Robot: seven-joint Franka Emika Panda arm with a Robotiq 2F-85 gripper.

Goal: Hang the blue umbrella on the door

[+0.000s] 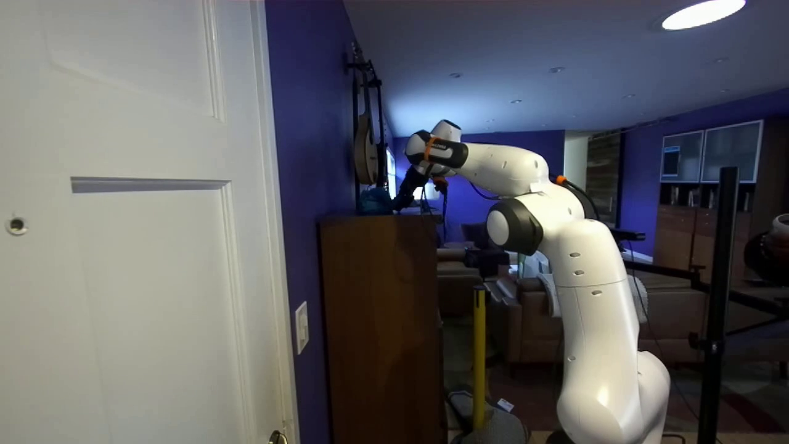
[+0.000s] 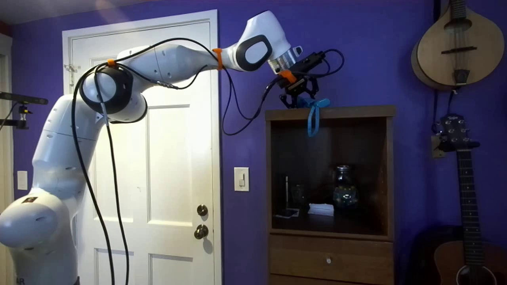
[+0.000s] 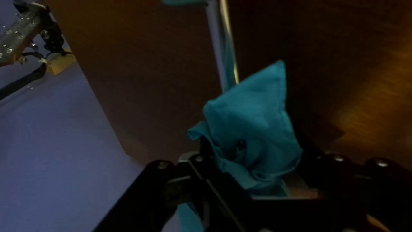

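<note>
Standing left of the cabinet [image 2: 356,113] in both exterior views, the door [image 2: 170,166] is showing no umbrella on the parts that the arm [image 2: 170,60] is leaving bare, so we are judging the hanging to be undone. On the cabinet's top, toward its left end in an exterior view, the gripper [image 2: 303,101] is pointing down, its fingers standing apart on both sides of the blue umbrella [image 3: 251,129]; we are failing to make out whether they are pinching the cloth or merely framing it. The umbrella is lying there, its blue strap [image 2: 313,126] dangling over the cabinet's front edge. We are reckoning that grasping is the step in hand, with lifting, carrying and hanging remaining.

For moving, we are judging the room widest left of the cabinet, where a purple wall [image 2: 245,150], a light switch [image 2: 241,179] and slack cables [image 2: 234,135] are showing. Along the cabinet's front edge, the strap is posing a snag risk. Right of the cabinet, a stringed instrument [image 2: 457,51] is hanging, so we are favouring the leftward way.
</note>
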